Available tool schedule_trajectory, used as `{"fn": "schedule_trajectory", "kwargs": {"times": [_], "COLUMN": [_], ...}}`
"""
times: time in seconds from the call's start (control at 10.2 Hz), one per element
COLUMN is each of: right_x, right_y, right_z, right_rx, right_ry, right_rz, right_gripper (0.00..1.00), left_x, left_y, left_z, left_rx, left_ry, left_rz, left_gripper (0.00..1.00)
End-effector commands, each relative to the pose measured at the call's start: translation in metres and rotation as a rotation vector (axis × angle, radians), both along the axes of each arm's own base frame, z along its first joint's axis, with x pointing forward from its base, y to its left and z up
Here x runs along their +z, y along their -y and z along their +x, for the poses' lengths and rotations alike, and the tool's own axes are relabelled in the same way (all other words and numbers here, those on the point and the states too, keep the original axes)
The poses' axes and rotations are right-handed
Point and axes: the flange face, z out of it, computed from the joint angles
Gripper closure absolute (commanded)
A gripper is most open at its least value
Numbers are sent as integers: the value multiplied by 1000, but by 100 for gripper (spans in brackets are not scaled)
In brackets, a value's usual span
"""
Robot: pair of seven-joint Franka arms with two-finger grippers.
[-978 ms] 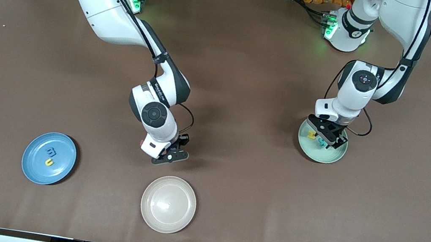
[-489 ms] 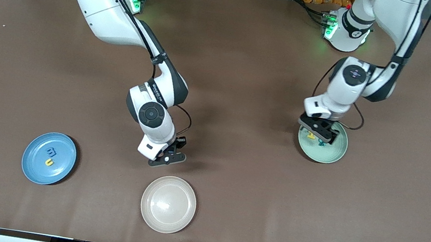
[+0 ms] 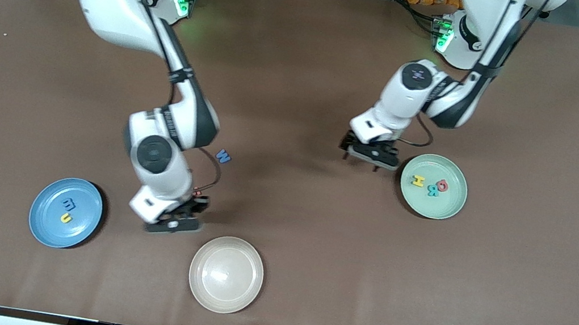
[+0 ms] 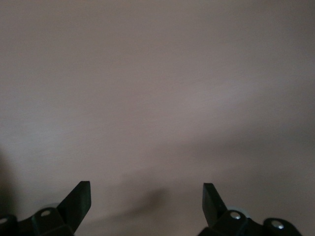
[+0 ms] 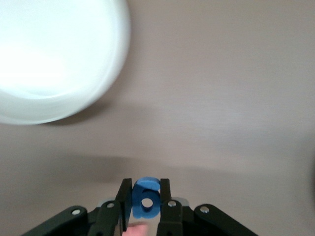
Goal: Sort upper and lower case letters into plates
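Observation:
The pale mint plate [image 3: 433, 208] toward the left arm's end holds a yellow H [image 3: 418, 180], a teal R [image 3: 432, 191] and a red Q [image 3: 441, 184]. My left gripper [image 3: 371, 156] hangs open beside that plate over bare table, nothing between its fingers [image 4: 78, 200]. The blue plate [image 3: 47, 219] holds a blue letter [image 3: 69, 203] and a yellow u [image 3: 65, 218]. My right gripper [image 3: 174, 223] is over the table between the blue plate and the beige one, shut on a blue letter piece [image 5: 146, 198]. A blue w [image 3: 222, 156] lies loose on the table.
A beige plate [image 3: 226, 274] with nothing in it sits near the front edge, close to the right gripper; it shows as a bright disc [image 5: 54, 59] in the right wrist view. Brown tabletop surrounds everything.
The left gripper opened over the mint plate and pulled away toward the table's middle, leaving the letters in it. The right arm swung toward the blue plate, uncovering the blue w.

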Motion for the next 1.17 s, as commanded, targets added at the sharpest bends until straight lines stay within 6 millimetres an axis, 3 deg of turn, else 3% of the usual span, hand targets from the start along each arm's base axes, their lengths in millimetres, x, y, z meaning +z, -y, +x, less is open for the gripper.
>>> {"fn": "schedule_trajectory", "kwargs": {"times": [0.0,0.1,0.2,0.29,0.49,0.59,0.68,0.78,0.88,1.08], "right_x": [3,2,3,3,-2,-1,-4,-7,-7,-6], "right_y": [92,140,175,197,227,227,230,235,237,245], "right_z": [10,16,20,21,20,20,20,20,20,21], "right_rx": [-127,-192,-221,-247,-285,-286,-293,-304,-312,-321], "right_ry": [-71,-96,-96,-97,-101,-100,-100,-104,-104,-100], "right_rz": [-19,-28,-37,-37,-35,-33,-29,-24,-21,-20], "right_gripper": [100,100,100,100,100,100,100,70,1,0], "left_x": [-9,-1,10,15,19,22,13,4,-5,-29], "left_y": [80,110,135,162,209,224,240,258,268,281], "left_z": [27,36,51,56,58,55,49,39,29,5], "left_rx": [-1,-20,-33,-62,-188,-235,-271,-307,-344,-370], "left_ry": [43,78,119,152,259,299,326,360,397,411], "left_rz": [-62,-98,-137,-166,-162,-161,-171,-182,-158,-154], "left_gripper": [0,0,0,0,0,0,0,0,0,0]}}
